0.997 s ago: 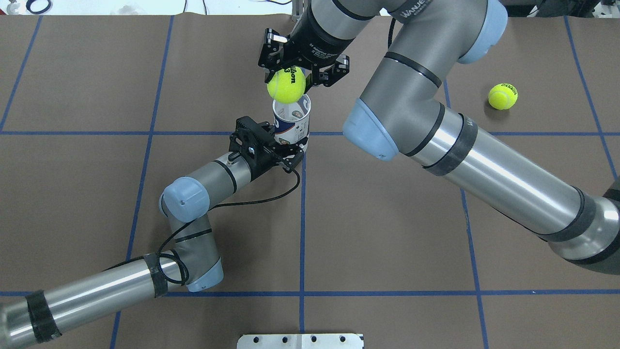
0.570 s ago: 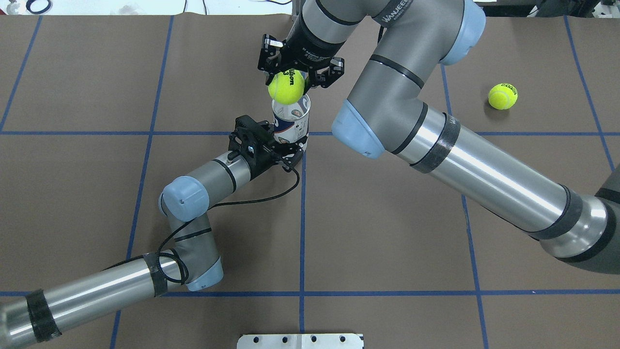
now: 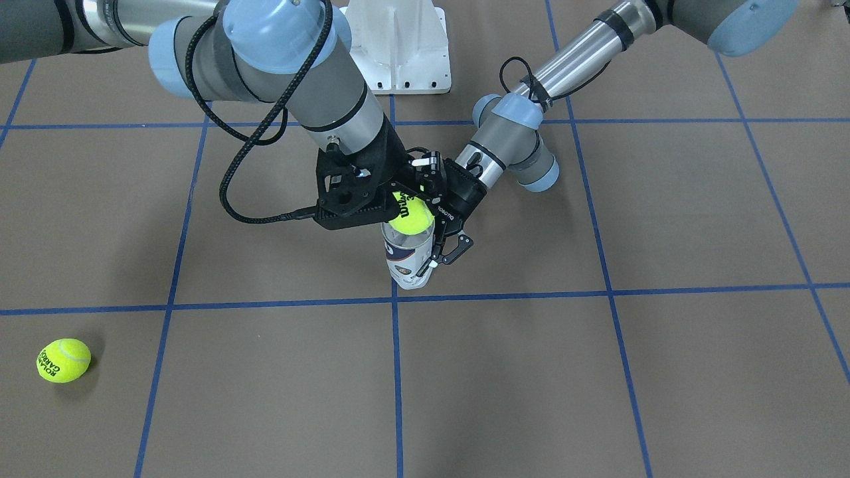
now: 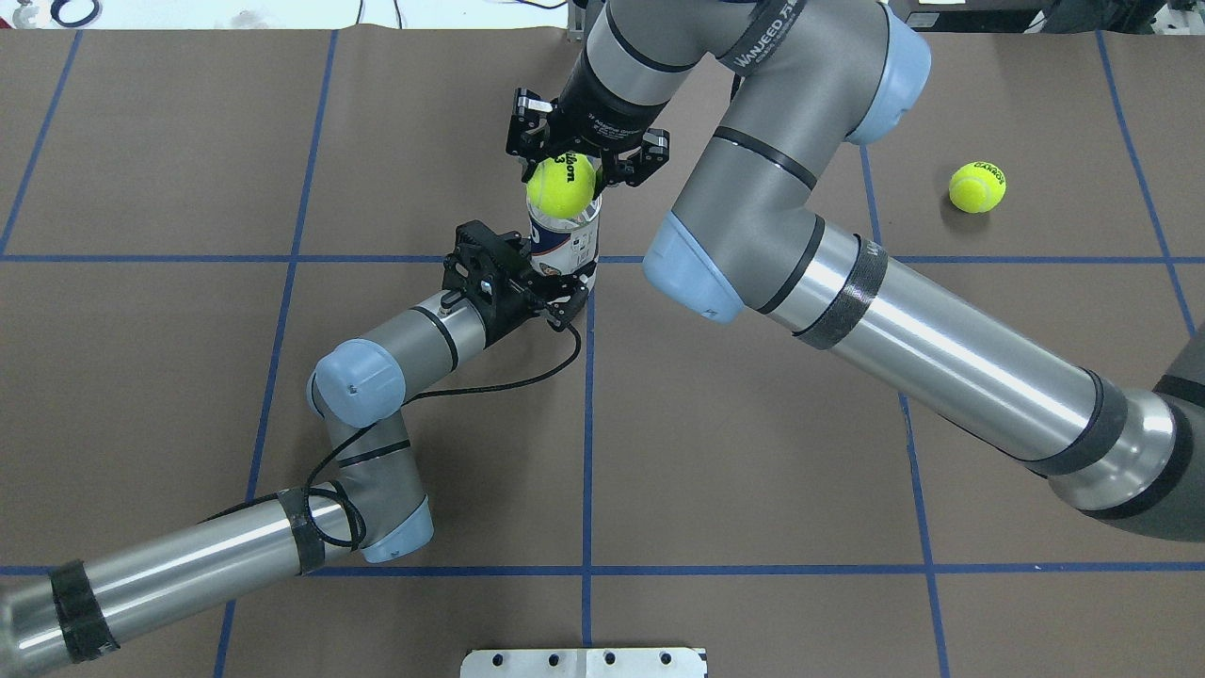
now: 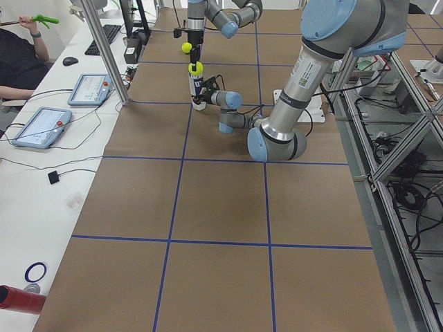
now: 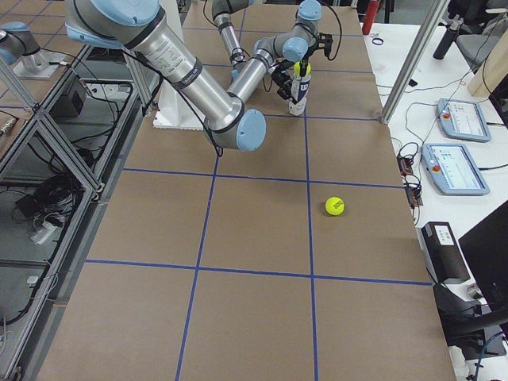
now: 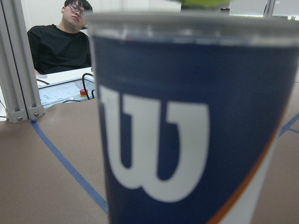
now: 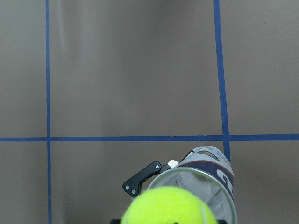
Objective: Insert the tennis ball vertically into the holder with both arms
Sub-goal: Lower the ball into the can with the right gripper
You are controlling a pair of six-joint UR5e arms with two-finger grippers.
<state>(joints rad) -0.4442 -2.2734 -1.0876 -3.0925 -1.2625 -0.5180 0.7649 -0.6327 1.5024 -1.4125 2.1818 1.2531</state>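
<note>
The holder [image 4: 565, 250] is stood upright on the table [image 4: 753, 471] beside a crossing of blue tape lines [image 4: 586, 424]. It is clamped low on its side by the left gripper [image 4: 563, 290], whose fingers are closed around it. A ball [image 4: 561, 185] is grasped between the fingers of the right gripper [image 4: 570, 171], which is pointed down over the holder. The ball is held right at the holder's open mouth, so that the opening is mostly covered in the overhead view; whether the rim is touched cannot be told. In the left wrist view the navy band and white W are seen close up, with a yellow-green sliver above the metal rim. A second ball [image 4: 977, 186] is seen lying on the table well apart, on the robot's right
</note>
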